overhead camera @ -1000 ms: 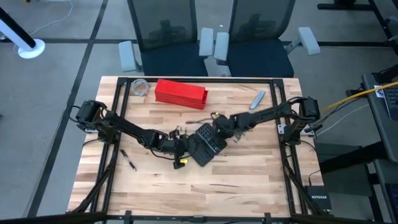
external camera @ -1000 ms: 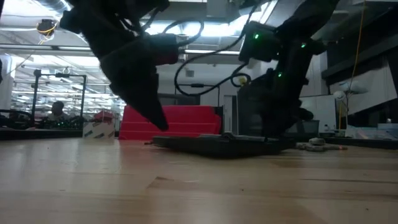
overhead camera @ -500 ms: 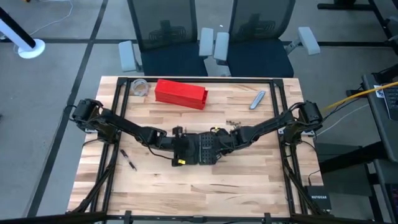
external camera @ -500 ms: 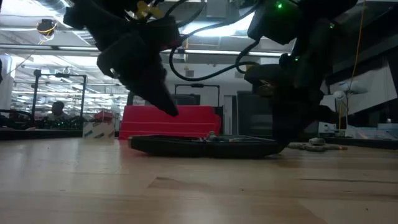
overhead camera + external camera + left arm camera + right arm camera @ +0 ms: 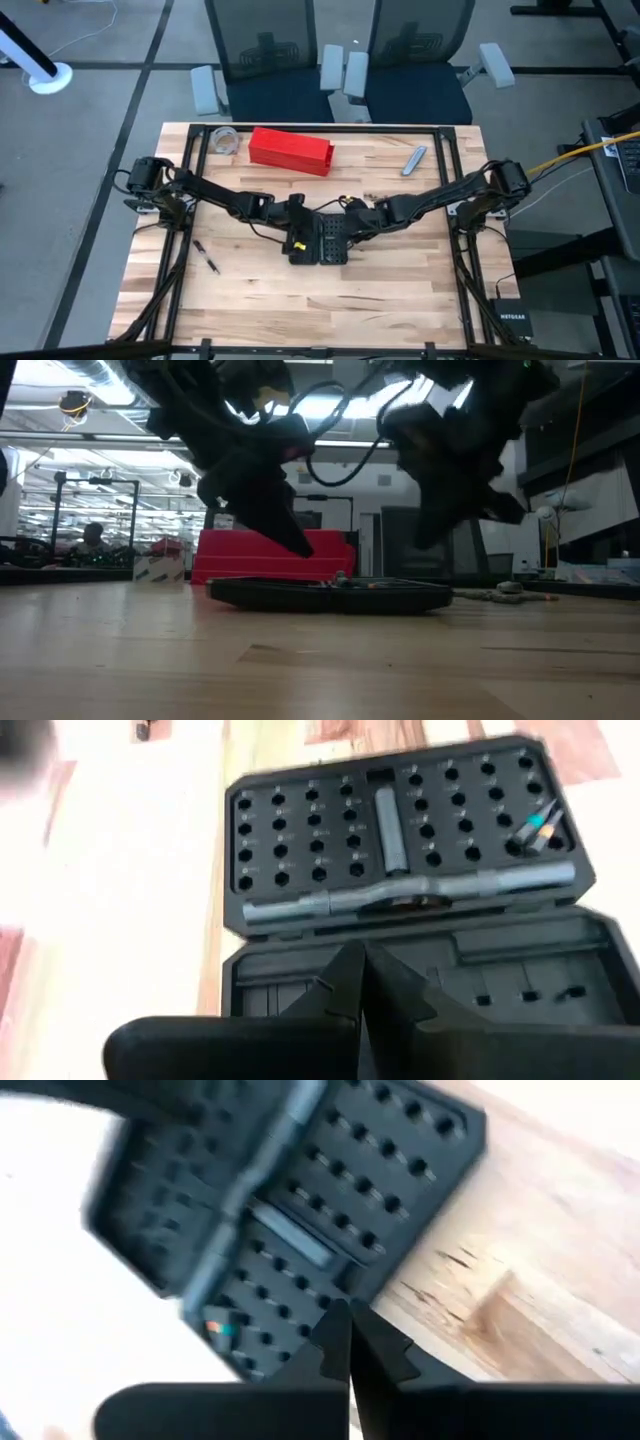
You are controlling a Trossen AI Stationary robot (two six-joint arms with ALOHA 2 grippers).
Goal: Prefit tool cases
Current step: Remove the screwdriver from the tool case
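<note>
Overhead, wooden table (image 5: 380, 300), open black case (image 5: 323, 240), red box (image 5: 290, 150), office chairs (image 5: 340, 50)

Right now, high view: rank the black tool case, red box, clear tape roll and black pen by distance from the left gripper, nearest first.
Left gripper, shut, sits near the table's middle.
1. Black tool case: lying open right beside the gripper, toward the right arm.
2. Red box: toward the far edge.
3. Black pen and clear tape roll: too close to call; pen on the left arm's side nearer the front, roll at the far-left corner.
</note>
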